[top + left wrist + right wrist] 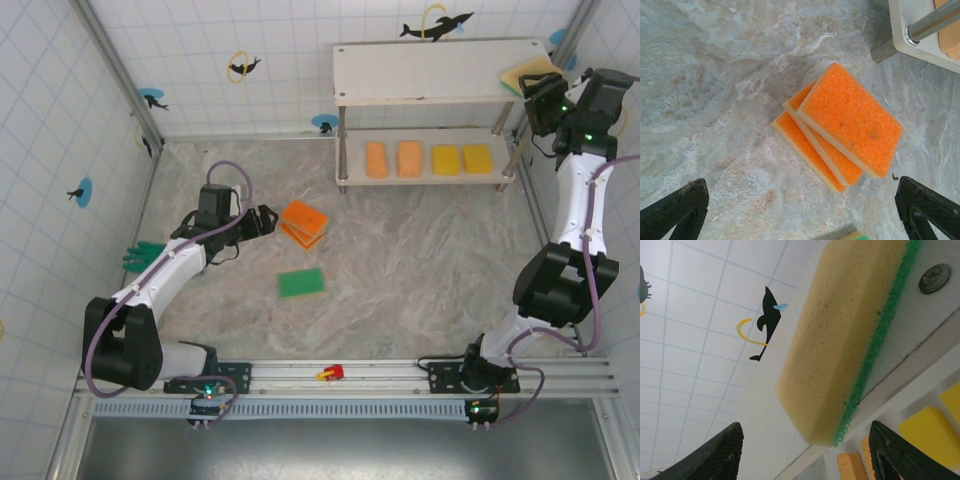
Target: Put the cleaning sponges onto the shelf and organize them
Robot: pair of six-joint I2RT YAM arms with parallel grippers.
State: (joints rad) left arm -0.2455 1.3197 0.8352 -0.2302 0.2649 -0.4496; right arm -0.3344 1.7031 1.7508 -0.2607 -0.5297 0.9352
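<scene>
Cleaning sponges: nine flat rectangular foam blocks, five on the shelf and four on the surface.
Surface (pixel 420 260): marbled grey-beige top, with a metal rail (pixel 400 372) along its near edge.
Room: white tiled walls on three sides, with several dolphin stickers in black, blue and yellow.
Shelf (pixel 430 70): one two-tier rack of pale off-white boards on thin grey metal legs, at the far right corner of the surface against the back wall.
Top board: one pale yellow sponge with a green scouring layer (pixel 528 72) (pixel 840 340) lies at the right end, green layer against the board.
Lower board: four sponges in a row, set apart. Two orange sponges (pixel 392 158) are on the left, two yellow sponges (pixel 461 159) on the right.
Orange stack (pixel 303 222) (pixel 840 130): three orange sponges with pale undersides, fanned out, left of the surface's centre.
Green sponge (pixel 300 282): one, lying flat and alone, nearer the near edge than the stack.
Left fingers (pixel 262 222) (pixel 680 207): spread wide and holding nothing, just left of the orange stack.
Right fingers (pixel 541 92) (pixel 890 455): partly open at the right end of the top board. The yellow-and-green sponge lies ahead of them, and no contact can be seen.
Green rubber glove (pixel 140 257): one, at the left edge of the surface.
Small red and yellow object (pixel 330 373): one, on the rail.
</scene>
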